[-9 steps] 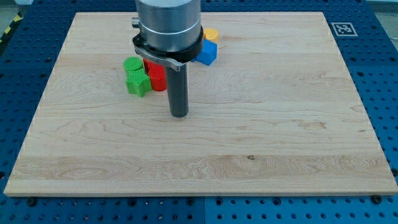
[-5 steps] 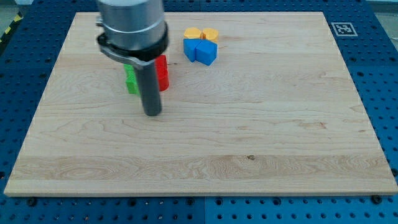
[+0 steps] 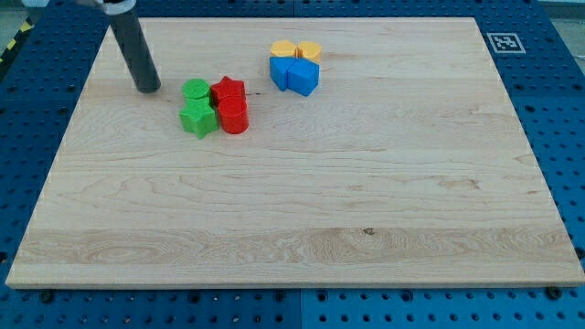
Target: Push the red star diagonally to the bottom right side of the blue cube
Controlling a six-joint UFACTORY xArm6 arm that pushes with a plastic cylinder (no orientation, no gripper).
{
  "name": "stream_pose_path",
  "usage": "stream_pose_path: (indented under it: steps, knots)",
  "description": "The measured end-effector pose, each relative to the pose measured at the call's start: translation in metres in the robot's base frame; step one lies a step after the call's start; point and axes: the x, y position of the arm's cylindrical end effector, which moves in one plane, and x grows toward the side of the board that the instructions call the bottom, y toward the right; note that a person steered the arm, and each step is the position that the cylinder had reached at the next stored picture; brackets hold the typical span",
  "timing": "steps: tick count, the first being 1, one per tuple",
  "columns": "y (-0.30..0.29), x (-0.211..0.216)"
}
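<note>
The red star (image 3: 227, 91) lies left of the board's centre, in a tight cluster with a red cylinder (image 3: 234, 117) just below it, a green cylinder (image 3: 195, 90) to its left and a green star (image 3: 197, 119) at the lower left. The blue cube (image 3: 303, 78) sits up and to the right, touching another blue block (image 3: 280, 71) on its left. My tip (image 3: 147, 89) rests on the board left of the cluster, about a block's width from the green cylinder, touching nothing.
Two orange blocks (image 3: 296, 49) sit just above the blue pair. A fiducial marker (image 3: 504, 41) is at the board's top right corner. The wooden board (image 3: 366, 228) lies on a blue perforated table.
My tip has moved from below right of the cluster up and to the left, round to its left side. The blocks have not moved.
</note>
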Motion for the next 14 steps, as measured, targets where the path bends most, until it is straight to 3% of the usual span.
stream_pose_path:
  steps: [5, 11, 14]
  knots:
    - [0.087, 0.015]
    - [0.092, 0.060]
    - [0.136, 0.069]
